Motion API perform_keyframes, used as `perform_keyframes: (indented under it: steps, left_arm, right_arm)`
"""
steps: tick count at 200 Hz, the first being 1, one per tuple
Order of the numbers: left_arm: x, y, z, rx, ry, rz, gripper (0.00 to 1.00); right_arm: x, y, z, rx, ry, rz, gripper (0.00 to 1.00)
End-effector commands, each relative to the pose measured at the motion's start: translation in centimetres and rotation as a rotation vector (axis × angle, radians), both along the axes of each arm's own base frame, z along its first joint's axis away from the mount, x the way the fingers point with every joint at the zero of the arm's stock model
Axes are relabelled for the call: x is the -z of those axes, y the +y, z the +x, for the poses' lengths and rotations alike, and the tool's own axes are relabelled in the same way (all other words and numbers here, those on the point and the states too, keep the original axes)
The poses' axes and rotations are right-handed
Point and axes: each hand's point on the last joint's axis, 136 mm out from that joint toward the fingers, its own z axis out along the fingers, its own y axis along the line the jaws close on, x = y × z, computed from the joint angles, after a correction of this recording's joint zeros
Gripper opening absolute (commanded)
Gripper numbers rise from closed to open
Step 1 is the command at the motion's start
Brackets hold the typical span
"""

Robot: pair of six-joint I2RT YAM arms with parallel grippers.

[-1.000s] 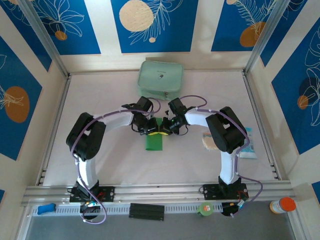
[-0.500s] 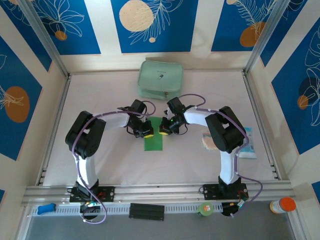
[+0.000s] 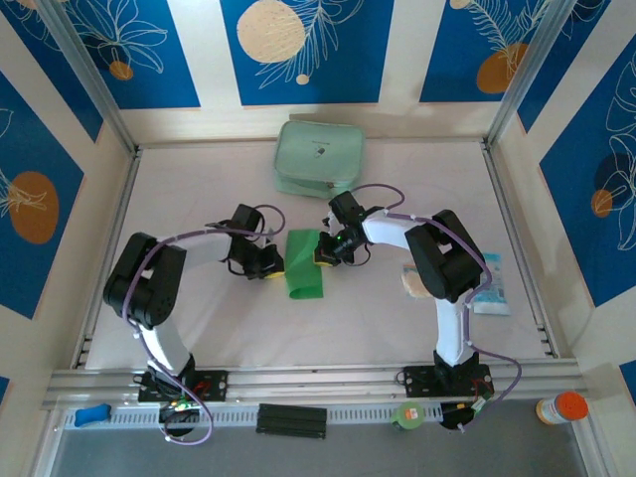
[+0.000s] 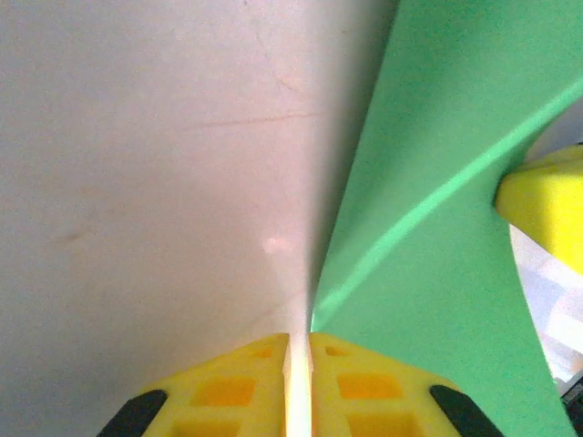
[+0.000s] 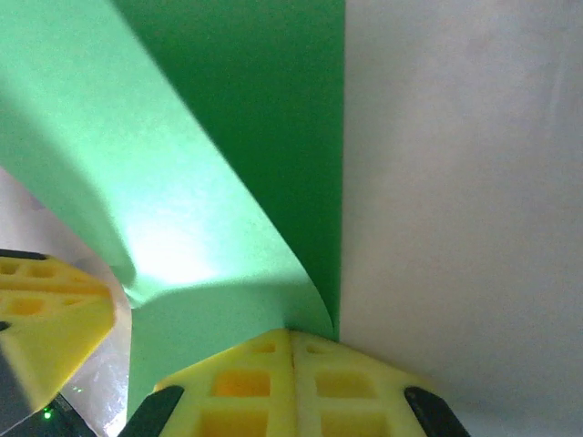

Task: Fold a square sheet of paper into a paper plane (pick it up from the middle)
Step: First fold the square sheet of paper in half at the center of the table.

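Observation:
The square sheet of paper (image 3: 301, 268) is bright green and lies partly folded as a tall strip at the table's middle. My right gripper (image 3: 323, 255) is at its right edge, shut on a layer of it. In the right wrist view that flap (image 5: 182, 182) curls up into the closed fingertips of the right gripper (image 5: 291, 335). My left gripper (image 3: 271, 263) sits just left of the sheet with its jaws nearly together and nothing between them. In the left wrist view the left gripper (image 4: 299, 341) rests on bare table, with the raised paper (image 4: 437, 182) to its right.
A pale mint zip pouch (image 3: 318, 157) lies at the back, behind the paper. A pale round pad (image 3: 412, 281) and a white and blue packet (image 3: 492, 283) lie by the right arm. Frame rails bound the table on all sides.
My left gripper has drawn away leftwards off the paper, and its arm has swung left. The right gripper has stayed at the paper's right edge, and more of the green sheet shows between the two.

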Motion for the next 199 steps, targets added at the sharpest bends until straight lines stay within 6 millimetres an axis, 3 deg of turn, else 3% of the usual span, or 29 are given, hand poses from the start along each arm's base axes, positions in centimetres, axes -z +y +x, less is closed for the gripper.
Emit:
perform_keyframes:
  steps: [1, 29, 68, 117, 147, 160, 172, 199]
  left_arm:
    - [-3.0, -0.6, 0.5, -0.013, -0.063, -0.059, 0.14]
    - [-4.4, -3.1, 1.4, -0.029, -0.098, -0.139, 0.14]
    - [-1.9, -5.3, 0.4, -0.011, -0.036, -0.122, 0.14]
    - [2.0, -3.0, -3.1, -0.003, 0.061, -0.024, 0.13]
    - [3.8, 1.5, -6.5, 0.057, 0.076, 0.137, 0.13]
    - [3.5, 3.0, -7.2, 0.056, 0.078, 0.157, 0.12]
    - [2.4, 3.3, -7.0, 0.056, 0.050, 0.152, 0.13]
    - [-1.7, 0.5, -4.3, 0.011, -0.057, 0.003, 0.13]
  right_arm:
    - [6.6, -5.3, -2.9, 0.010, 0.110, -0.293, 0.04]
    - [6.3, -5.0, -2.5, 0.008, 0.102, -0.287, 0.04]
    - [6.5, -4.9, -2.5, 0.014, 0.110, -0.283, 0.04]
    - [6.7, -5.1, -2.8, 0.014, 0.122, -0.286, 0.04]
    - [6.9, -5.1, -3.1, 0.010, 0.139, -0.281, 0.04]
    - [7.0, -5.1, -3.3, 0.005, 0.141, -0.285, 0.04]
    - [7.1, -5.3, -3.4, 0.004, 0.144, -0.292, 0.04]
    - [7.1, -5.4, -3.6, 0.001, 0.147, -0.291, 0.04]
